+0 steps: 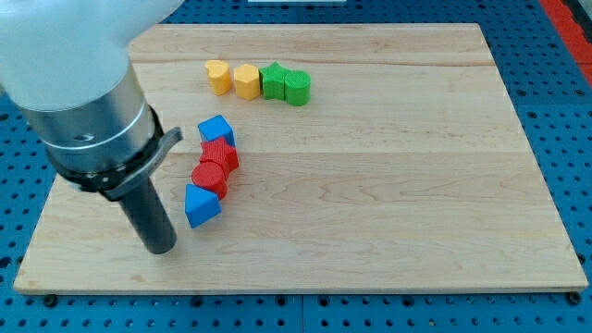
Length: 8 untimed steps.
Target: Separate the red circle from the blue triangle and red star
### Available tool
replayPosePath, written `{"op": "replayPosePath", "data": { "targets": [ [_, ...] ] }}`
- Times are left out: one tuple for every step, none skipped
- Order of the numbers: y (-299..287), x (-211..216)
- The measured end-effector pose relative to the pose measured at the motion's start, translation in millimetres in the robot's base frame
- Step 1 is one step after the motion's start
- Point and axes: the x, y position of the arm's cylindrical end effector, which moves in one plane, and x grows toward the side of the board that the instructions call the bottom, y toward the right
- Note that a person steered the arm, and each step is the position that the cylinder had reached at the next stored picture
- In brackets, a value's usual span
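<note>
The red circle (210, 178) lies left of the board's middle, touching the red star (221, 154) above it and the blue triangle (202, 205) below it. A blue cube (215, 130) sits at the top of this column, against the red star. My tip (160, 247) rests on the board just left of and a little below the blue triangle, a small gap apart from it. The wide grey arm body fills the view's upper left.
A row of blocks sits near the view's top: a yellow heart (217, 77), a yellow hexagon (246, 81), a green star (273, 80) and a green circle (297, 88), all touching. The wooden board (388, 185) lies on a blue pegboard.
</note>
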Motion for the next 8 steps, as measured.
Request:
{"op": "replayPosePath", "data": {
  "targets": [
    [-42, -5],
    [-48, -19],
    [-47, -62],
    [-31, -75],
    [-11, -75],
    [20, -75],
    [50, -76],
    [68, -75]
  ]
}}
